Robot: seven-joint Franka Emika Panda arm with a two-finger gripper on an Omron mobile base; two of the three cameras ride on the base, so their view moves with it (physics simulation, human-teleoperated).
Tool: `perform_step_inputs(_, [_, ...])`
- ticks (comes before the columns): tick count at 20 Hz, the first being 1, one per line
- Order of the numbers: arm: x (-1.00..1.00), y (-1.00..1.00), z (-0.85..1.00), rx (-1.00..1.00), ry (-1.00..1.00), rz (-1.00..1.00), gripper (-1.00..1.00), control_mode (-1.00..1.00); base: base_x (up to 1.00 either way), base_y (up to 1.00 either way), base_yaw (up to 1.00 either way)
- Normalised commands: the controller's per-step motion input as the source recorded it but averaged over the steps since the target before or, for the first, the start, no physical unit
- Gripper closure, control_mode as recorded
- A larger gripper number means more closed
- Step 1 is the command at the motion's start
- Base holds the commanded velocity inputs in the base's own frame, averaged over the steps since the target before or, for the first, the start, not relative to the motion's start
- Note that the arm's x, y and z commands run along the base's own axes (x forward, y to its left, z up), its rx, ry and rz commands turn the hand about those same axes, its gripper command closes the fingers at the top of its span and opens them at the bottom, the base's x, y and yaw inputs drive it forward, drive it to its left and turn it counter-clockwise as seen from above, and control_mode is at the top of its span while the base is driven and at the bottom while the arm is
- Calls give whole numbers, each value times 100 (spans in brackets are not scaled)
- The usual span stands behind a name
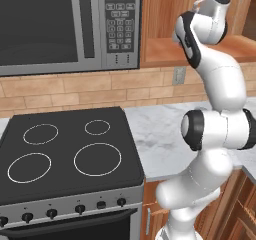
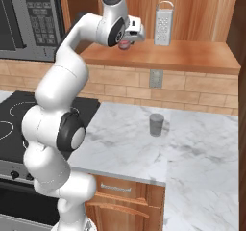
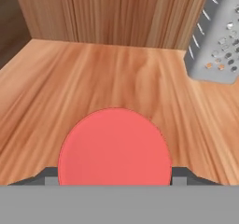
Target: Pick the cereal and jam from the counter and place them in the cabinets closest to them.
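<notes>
jam jar (image 3: 114, 146), red, sits between the two finger tips (image 3: 46, 175) of the gripper (image 2: 126, 43), which reaches into the open wood cabinet (image 2: 192, 57) over its lower shelf. the jaws are spread wide and flank the jar, but whether they pinch it i cannot tell. a metal grater (image 2: 164, 23) stands upright on the same shelf just beside it, and a grey cup (image 2: 156, 124) rests on the marbled counter (image 2: 202, 153) below.

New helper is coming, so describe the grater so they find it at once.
Find the open wooden cabinet right of the microwave. On its bottom shelf stands the grater, right of the claw and its red jam. It is tall, perforated grey metal with a loop handle.
</notes>
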Motion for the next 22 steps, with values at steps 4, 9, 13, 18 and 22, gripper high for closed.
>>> perform_step_inputs(4, [53,4,0,0,1,0,100,-100,0,0,0])
perform_step_inputs(9, [40,0,-7,0,5,0,100,-100,0,0,0])
perform_step_inputs(13, [33,0,-15,0,6,0,100,-100,0,0,0])
perform_step_inputs(18, [28,0,-9,0,2,0,-100,-100,0,0,0])
perform_step_inputs(22, [8,-1,0,0,0,0,-100,-100,0,0,0])
